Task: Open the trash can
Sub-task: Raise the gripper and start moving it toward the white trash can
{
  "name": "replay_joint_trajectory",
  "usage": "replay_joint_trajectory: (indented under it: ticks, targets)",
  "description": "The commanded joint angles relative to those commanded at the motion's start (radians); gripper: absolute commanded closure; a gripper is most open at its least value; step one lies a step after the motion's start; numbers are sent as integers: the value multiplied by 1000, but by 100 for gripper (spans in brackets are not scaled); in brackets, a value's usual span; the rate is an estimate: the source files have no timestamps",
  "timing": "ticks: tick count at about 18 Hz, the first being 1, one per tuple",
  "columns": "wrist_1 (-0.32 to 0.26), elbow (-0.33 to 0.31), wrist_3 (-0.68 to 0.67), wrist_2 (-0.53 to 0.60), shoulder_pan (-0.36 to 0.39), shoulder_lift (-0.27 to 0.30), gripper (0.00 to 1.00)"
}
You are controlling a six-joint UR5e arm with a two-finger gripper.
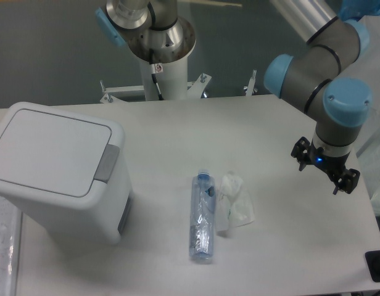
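The trash can [60, 185] is a large boxy white bin standing at the left of the table. Its flat lid [48, 151] lies shut. The grey push-button latch [108, 163] is on the lid's right edge, facing the middle of the table. My gripper [324, 166] hovers over the right side of the table, far to the right of the bin. It points down with its two black fingers spread apart, and nothing is between them.
A clear plastic bottle [202, 216] lies on its side in the middle of the table. A crumpled white wrapper [235, 203] lies just right of it. The arm's base column [162, 55] stands at the back. The table's right edge is close to the gripper.
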Motion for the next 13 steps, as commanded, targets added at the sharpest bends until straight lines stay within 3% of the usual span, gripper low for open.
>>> replay_joint_trajectory:
  ticks: [7, 13]
  targets:
    - [-21, 20, -40, -30, -2, 5, 0]
    - [-205, 156, -153, -90, -38, 15, 0]
